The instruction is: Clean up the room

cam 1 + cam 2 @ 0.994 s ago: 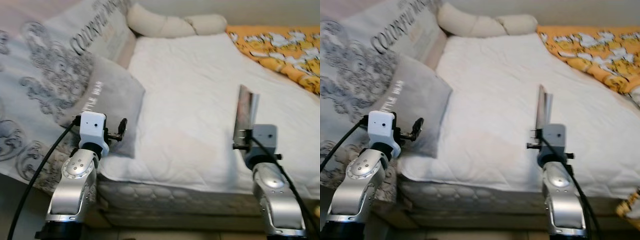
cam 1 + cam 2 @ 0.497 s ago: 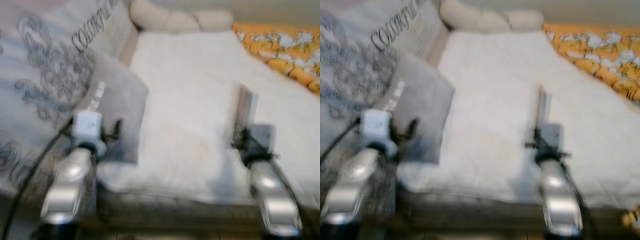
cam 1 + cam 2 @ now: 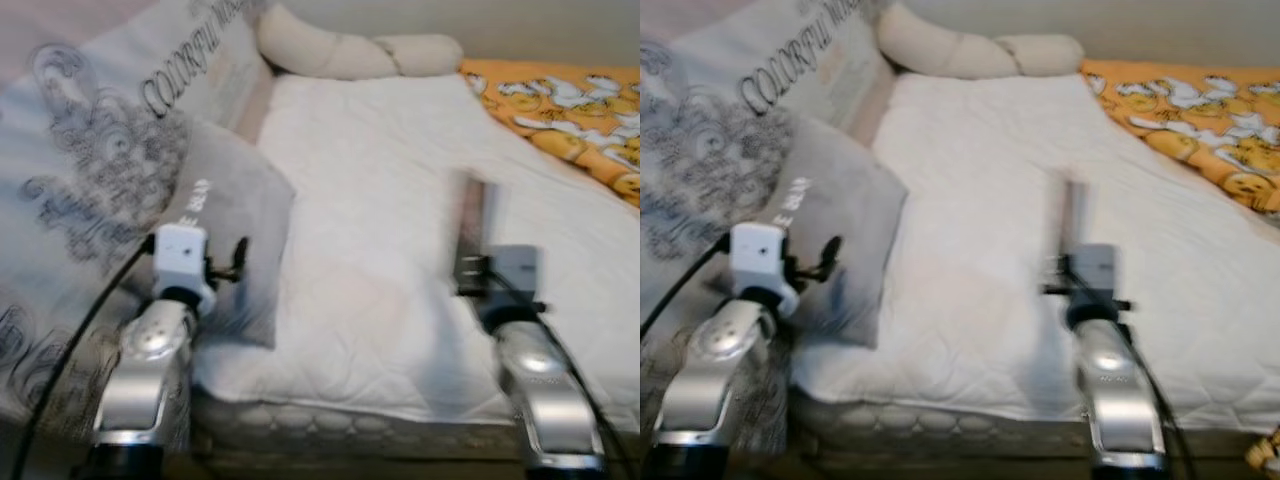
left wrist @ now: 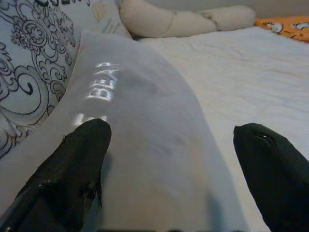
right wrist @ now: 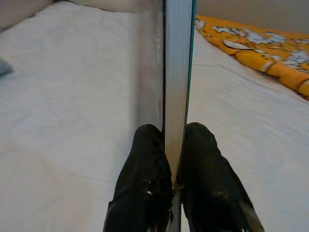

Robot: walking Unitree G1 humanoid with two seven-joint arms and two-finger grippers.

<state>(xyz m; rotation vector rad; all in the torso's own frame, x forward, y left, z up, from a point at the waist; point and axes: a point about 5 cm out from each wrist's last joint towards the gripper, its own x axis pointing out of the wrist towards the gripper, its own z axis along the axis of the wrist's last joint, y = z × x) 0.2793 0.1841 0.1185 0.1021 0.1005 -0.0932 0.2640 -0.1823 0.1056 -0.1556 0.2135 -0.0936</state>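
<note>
Up close, right gripper (image 5: 175, 145) pinches a book (image 5: 175, 63) edge-on.

A pillow (image 3: 235, 235) lies on the bed's (image 3: 380, 200) left edge, a bolster (image 3: 350, 55) at its head, a blanket (image 3: 570, 110) on the right.

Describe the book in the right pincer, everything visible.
The book is thin and flat, seen edge-on: a white page block between a greyish cover on one side and a teal-edged cover on the other. It stands upright, held above the white mattress without touching it. The right pincer is shut on its lower end, one black finger pressed against each cover. In the head views it is motion-blurred, rising from the wrist as a narrow grey strip. No title or print can be made out.
</note>
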